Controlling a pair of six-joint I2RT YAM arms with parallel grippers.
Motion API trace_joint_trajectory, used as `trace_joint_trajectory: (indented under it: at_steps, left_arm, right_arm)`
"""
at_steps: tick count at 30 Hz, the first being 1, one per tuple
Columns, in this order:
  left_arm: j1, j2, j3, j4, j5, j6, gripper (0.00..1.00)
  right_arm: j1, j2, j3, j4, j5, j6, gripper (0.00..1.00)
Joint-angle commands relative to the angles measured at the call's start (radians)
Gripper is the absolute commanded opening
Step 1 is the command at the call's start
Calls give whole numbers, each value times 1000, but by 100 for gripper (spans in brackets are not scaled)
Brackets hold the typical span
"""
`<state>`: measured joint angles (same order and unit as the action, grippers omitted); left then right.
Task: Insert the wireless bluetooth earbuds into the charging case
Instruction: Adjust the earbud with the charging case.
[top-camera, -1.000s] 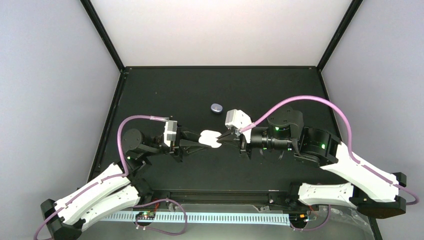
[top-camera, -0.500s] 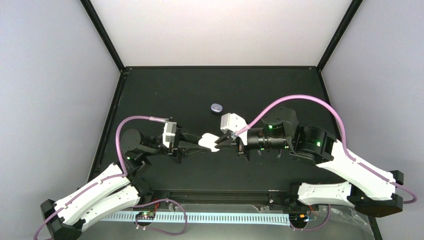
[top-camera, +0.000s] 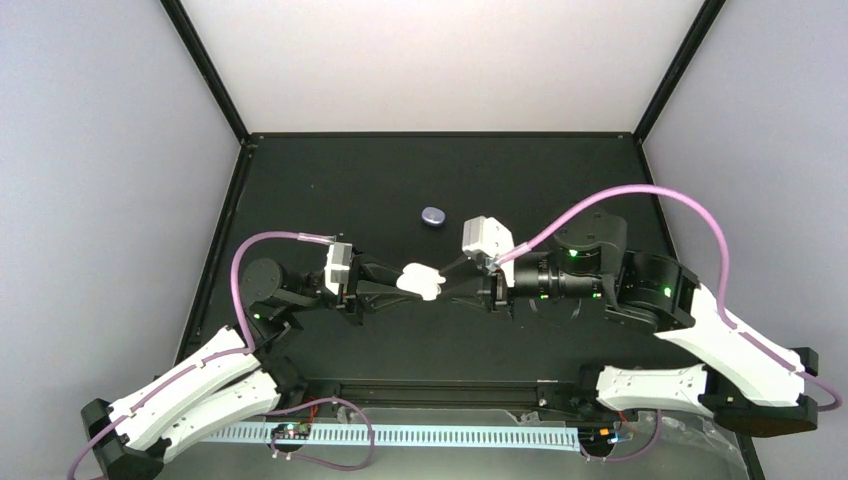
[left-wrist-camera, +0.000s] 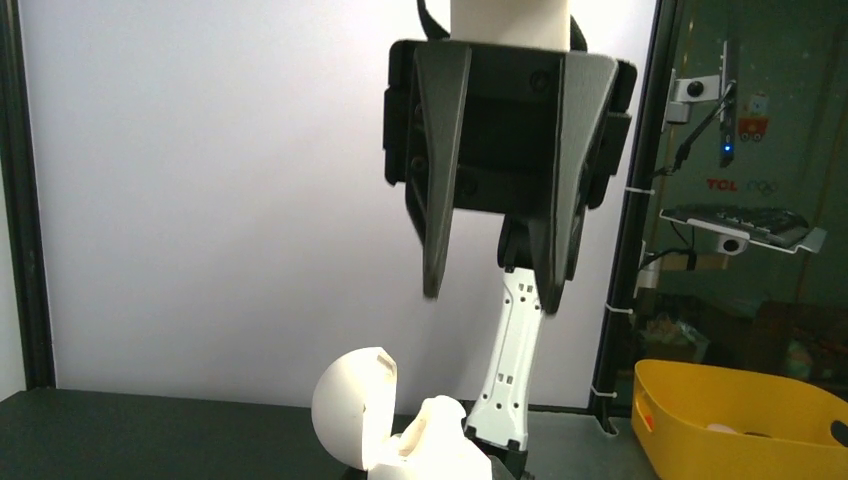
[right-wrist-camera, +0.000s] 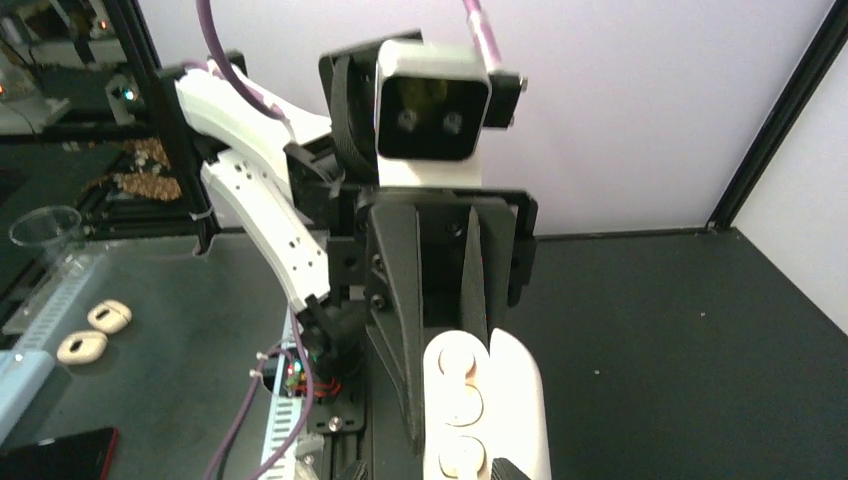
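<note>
Lying in the open white case (right-wrist-camera: 480, 410), pale round shapes show in the right wrist view. They may be white buds (right-wrist-camera: 456, 404) already seated, but they are too small to tell from empty wells. No purple bud shows in any view.

The left gripper (top-camera: 402, 284) holds the white case above the table (top-camera: 330, 190), its jaws closed tight on the case body and the lid swung open. The right gripper (left-wrist-camera: 490, 298) faces it, just beside the case, with its jaws partly open and nothing between them.

The buds are probably very light, hard, glossy and slippery, so they could easily pop out of a pinch or roll away. The best hold is likely a gentle pinch with the fingertips across a bud's broader sides, leaving its seating end free to go into its well. The case looks like a stiff, light shell. Its hinged lid is probably the weak part, so it is better held by the body.

A shut purple case (top-camera: 432, 215) sits on the table behind the grippers, apart from both. Two pale pebble shapes (right-wrist-camera: 110, 317) lie beyond the table's edge, and I cannot tell what they are.

Red "TCL" lettering (left-wrist-camera: 722, 184) can be read in the background of the left wrist view, above a yellow bin (left-wrist-camera: 740, 415). No writing is legible on either case.
</note>
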<state>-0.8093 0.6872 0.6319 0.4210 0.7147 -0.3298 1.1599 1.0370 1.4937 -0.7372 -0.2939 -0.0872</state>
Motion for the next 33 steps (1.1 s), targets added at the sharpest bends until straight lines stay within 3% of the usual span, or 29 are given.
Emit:
trace_joint_trajectory:
  at_steps: [1, 33]
  left_arm:
    - [-4, -9, 11, 38, -9, 23, 2]
    - [-4, 15, 49, -33, -3, 58, 2]
  right_arm:
    - [1, -12, 44, 50, 4, 50, 30]
    - [1, 129, 55, 29, 12, 79, 12]
